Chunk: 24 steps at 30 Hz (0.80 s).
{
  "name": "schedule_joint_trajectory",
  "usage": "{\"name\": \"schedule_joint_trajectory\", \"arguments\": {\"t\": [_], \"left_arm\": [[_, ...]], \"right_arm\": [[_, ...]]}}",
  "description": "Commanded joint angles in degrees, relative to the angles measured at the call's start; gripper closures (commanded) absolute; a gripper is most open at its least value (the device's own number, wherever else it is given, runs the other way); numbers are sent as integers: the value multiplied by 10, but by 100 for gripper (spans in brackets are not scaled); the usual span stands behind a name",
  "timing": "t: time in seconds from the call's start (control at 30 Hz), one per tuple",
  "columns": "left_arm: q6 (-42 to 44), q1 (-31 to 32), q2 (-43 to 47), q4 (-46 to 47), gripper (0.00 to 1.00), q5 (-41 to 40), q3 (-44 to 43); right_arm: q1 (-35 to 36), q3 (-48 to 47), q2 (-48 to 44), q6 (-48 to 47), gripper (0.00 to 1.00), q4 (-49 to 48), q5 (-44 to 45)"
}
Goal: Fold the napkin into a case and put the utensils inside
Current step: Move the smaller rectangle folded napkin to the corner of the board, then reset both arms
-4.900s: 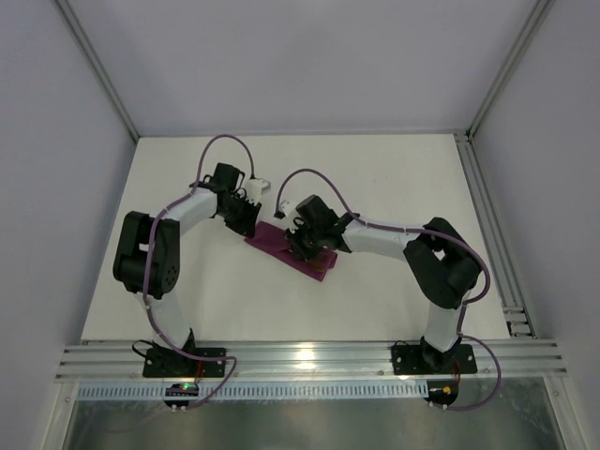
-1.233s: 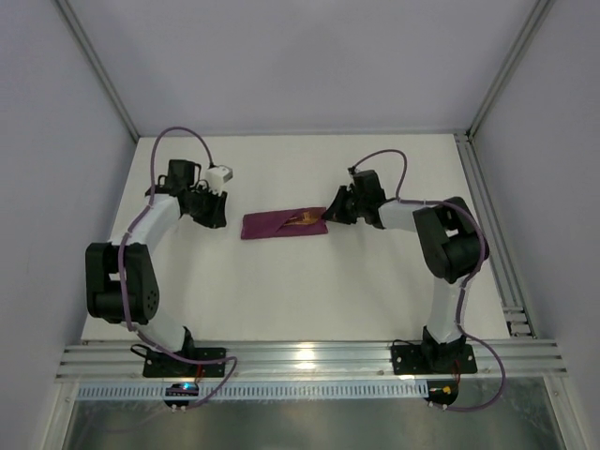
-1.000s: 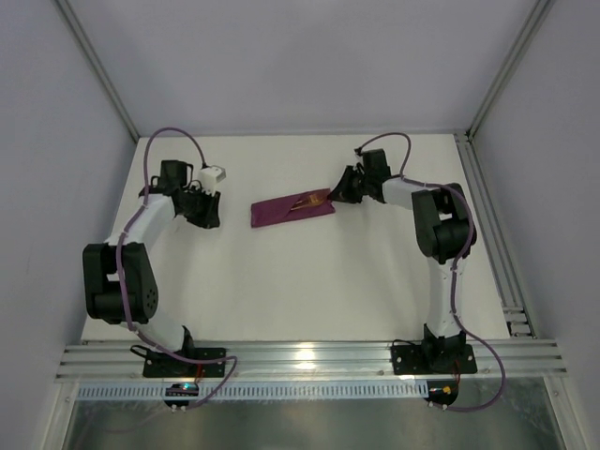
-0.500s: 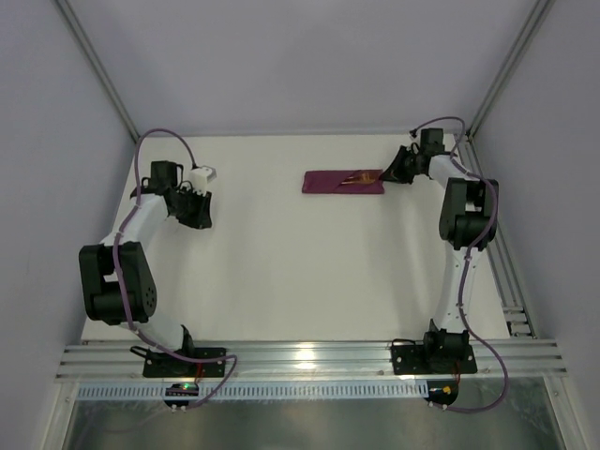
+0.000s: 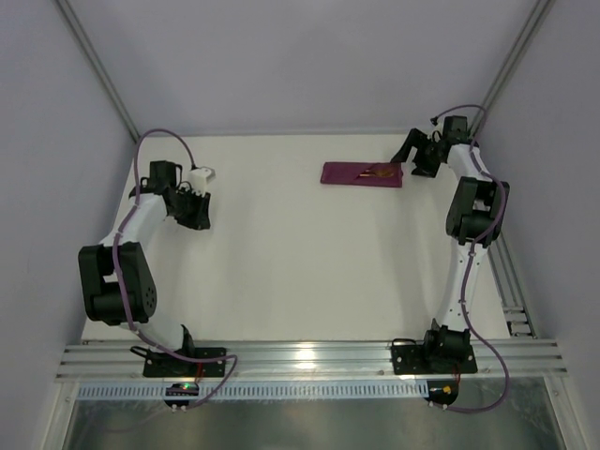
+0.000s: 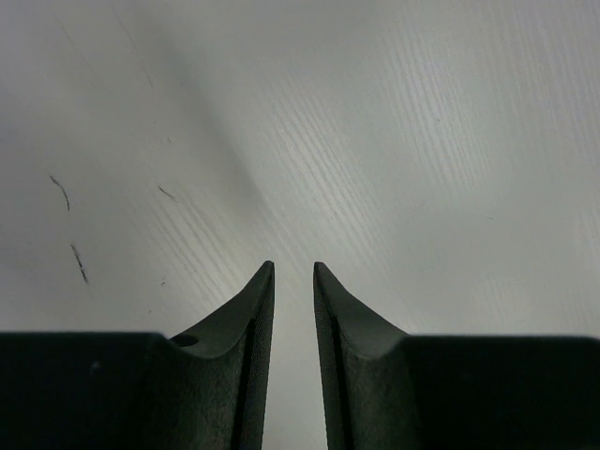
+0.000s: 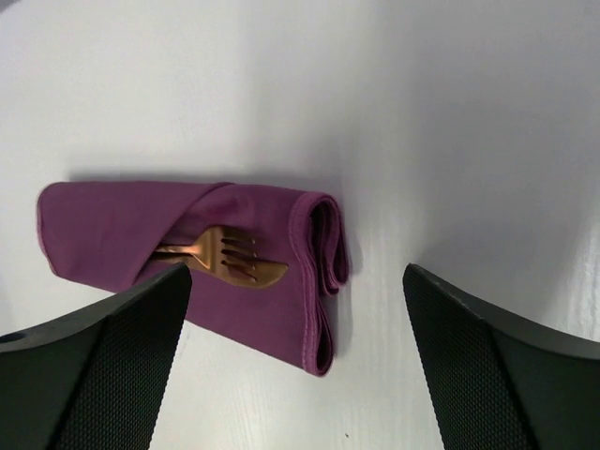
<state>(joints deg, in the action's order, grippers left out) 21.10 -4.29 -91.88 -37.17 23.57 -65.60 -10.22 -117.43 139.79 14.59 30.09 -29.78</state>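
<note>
The plum-purple napkin is folded into a narrow case lying flat at the far right of the table. In the right wrist view the case shows its layered folded end toward me. The utensils stick out of its pocket: a copper-brown fork and a knife tip beneath it. My right gripper hovers just right of the case with its jaws wide open, holding nothing. My left gripper is far off at the left; its fingers stand a narrow gap apart over bare table.
An aluminium rail runs along the table's right edge, close to the right arm. The back wall is just behind the case. Another rail crosses the near edge by the arm bases.
The case with the utensils slid up and to the right across the table in my right gripper, which then opened and let go. The left arm rose and moved left.
</note>
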Motion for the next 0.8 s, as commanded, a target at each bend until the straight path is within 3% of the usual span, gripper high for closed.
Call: {"name": "schedule_joint_trajectory", "arguments": {"t": [0.0, 0.13, 0.37, 0.53, 0.67, 0.77], "left_arm": [[12, -7, 35, -15, 75, 2, -12], [18, -11, 68, -33, 74, 4, -3], [28, -22, 170, -59, 72, -21, 49], [27, -39, 251, -69, 66, -83, 106], [31, -55, 338, -57, 55, -132, 183], [27, -64, 372, -48, 47, -158, 228]], "right_arm": [[-4, 28, -52, -21, 1, 29, 47], [-18, 105, -149, -6, 1, -24, 80], [-31, 194, -306, -17, 1, -25, 186], [-33, 401, -505, 21, 1, -150, 242], [-34, 563, -624, 53, 1, -191, 398], [-33, 650, -704, 64, 1, -199, 464]]}}
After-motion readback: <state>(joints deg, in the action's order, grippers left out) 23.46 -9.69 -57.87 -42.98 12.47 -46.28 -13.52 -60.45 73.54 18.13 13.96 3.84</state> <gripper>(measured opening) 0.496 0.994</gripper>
